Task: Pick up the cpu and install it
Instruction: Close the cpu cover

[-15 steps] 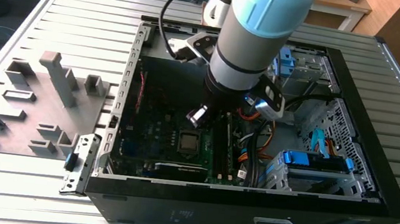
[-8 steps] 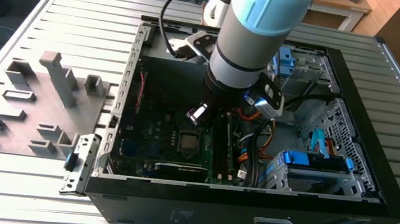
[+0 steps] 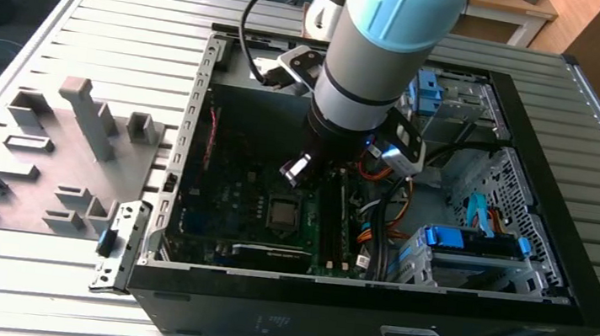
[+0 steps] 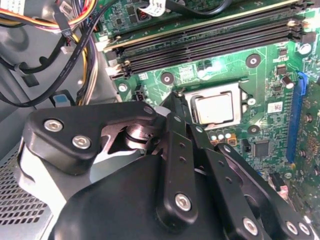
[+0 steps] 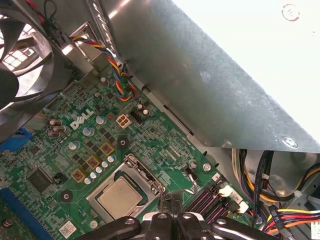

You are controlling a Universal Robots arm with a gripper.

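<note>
Cpu [image 5: 119, 198] in case [image 3: 316, 327] on ribbed table [image 3: 124, 21]

The case [image 3: 316, 327] lies open upward, leaving free air above the motherboard [image 5: 150, 145] around the cpu [image 5: 119, 199]. Cable bundles [image 3: 379, 219] crowd the board's edge on the exterior view's right, with the drive cage [image 3: 458, 267] beyond them. A fan [image 5: 25, 50] and a sheet-metal wall [image 5: 200, 75] border other edges.

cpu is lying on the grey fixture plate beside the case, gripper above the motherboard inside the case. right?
Not quite. The cpu lies in the socket on the motherboard, not on the grey fixture plate; both wrist views show it there. The rest holds: the gripper is above the motherboard inside the case.
</note>
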